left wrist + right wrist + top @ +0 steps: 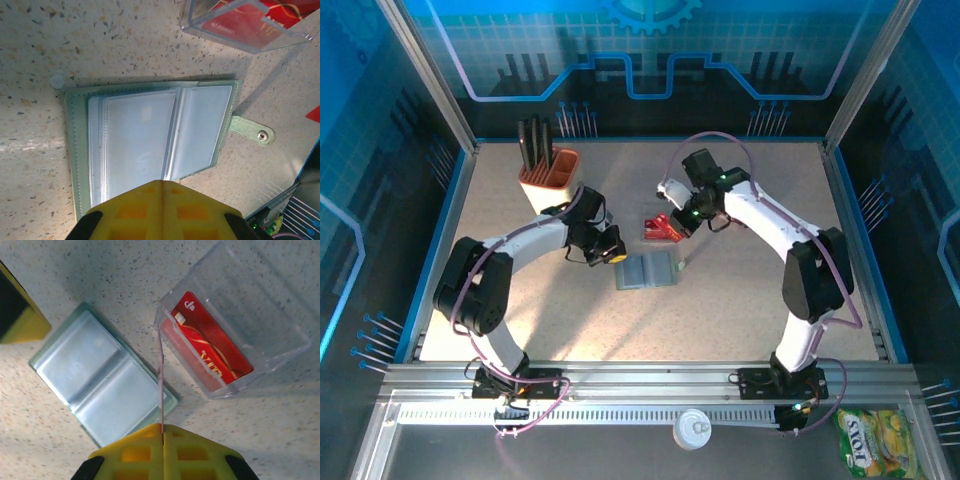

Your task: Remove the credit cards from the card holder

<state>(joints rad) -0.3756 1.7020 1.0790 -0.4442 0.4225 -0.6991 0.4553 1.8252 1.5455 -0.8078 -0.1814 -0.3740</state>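
Right tool point(162, 435) pinches a credit card point(160, 380), edge-on in wrist view.

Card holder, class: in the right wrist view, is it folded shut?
No, the card holder lies open flat on the table, with both clear panels facing up.

Top light was bright & even on the table point(740, 320); blue walls point(640, 60) were dimmer. Arms point(525, 240) threw soft shadows. Wrist pics were sharp mid-frame, w/ glare on the card holder point(150, 135) sleeves & clear box point(260, 315); left gripper point(162, 186) at bottom edge was blurred.
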